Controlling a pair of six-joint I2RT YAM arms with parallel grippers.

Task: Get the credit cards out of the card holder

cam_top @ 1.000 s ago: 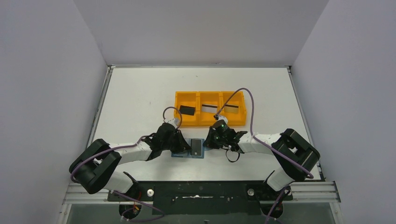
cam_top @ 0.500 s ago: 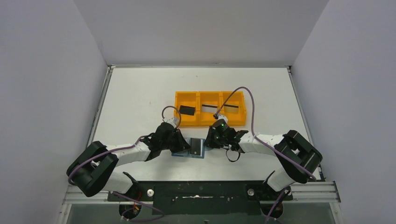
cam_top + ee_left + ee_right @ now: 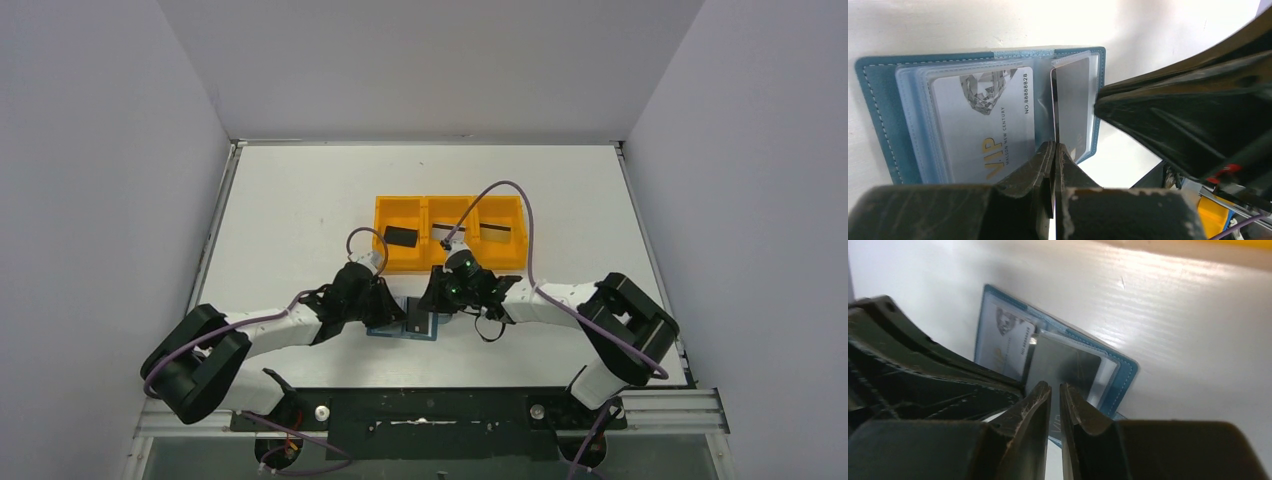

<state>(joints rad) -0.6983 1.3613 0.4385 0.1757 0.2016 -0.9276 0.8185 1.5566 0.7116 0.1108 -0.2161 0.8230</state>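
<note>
Wallet (image 3: 875,115) lies open and flat on the table (image 3: 300,220), near the front edge, between my two grippers and just in front of the tray (image 3: 450,199). Its clear sleeves face up. In the sleeve on one half sits a silver VIP card (image 3: 983,125), printed face showing. On the other half a grey card (image 3: 1073,105), plainer and darker, sits in its own sleeve.

My left gripper (image 3: 1053,150) is clenched tight, fingers pressed together with no gap to speak of. The tips are down at the wallet's middle, by the fold, between the two cards. Whether a sleeve edge is nipped between them I cannot tell.

My right gripper (image 3: 1055,390) hangs low over the grey card from the other side. Its fingers stand parted by a thin slit, and I see nothing clamped in it; the card's face shows beyond the tips. Whether the tips touch the card I cannot tell. The two grippers are close, nearly nose to nose over the wallet.

In the tray, a black card (image 3: 400,237) lies in the left compartment, and striped cards (image 3: 497,234) lie in the middle and right ones.
</note>
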